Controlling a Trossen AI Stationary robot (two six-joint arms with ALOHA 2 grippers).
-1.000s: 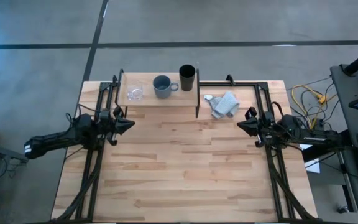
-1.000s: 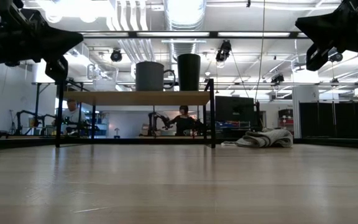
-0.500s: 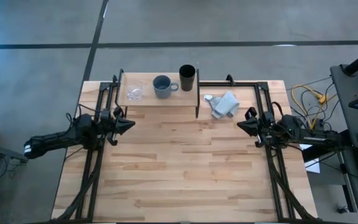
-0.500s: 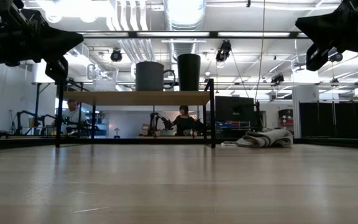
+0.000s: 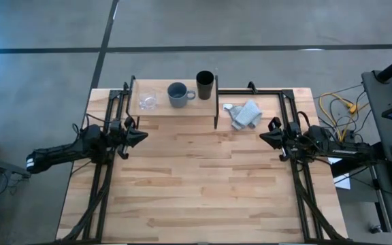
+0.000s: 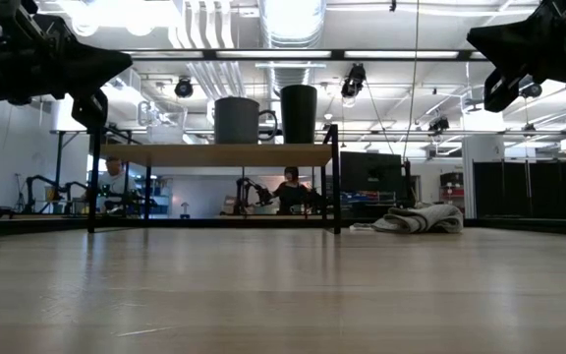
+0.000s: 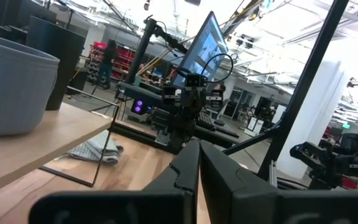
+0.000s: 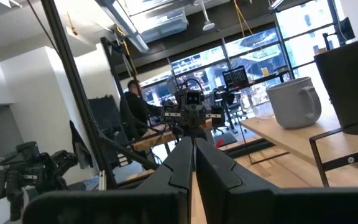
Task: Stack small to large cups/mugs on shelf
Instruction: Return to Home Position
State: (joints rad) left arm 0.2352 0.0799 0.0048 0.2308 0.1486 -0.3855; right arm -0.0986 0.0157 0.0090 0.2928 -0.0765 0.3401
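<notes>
The shelf (image 5: pixel 175 109) stands at the table's far side on thin black legs. On it stand a clear glass cup (image 5: pixel 148 102) at the left, a blue-grey mug (image 5: pixel 177 94) in the middle and a tall black cup (image 5: pixel 205 85) at the right. The mug (image 6: pixel 236 120) and the black cup (image 6: pixel 299 114) also show in the low view. My left gripper (image 5: pixel 143 135) is shut and empty at the table's left, above the tabletop. My right gripper (image 5: pixel 263 137) is shut and empty at the table's right.
A light grey cloth (image 5: pixel 245 114) lies crumpled on the table to the right of the shelf. Black frame rails (image 5: pixel 107 177) run along both sides of the table. People and other arms show in the room behind the table.
</notes>
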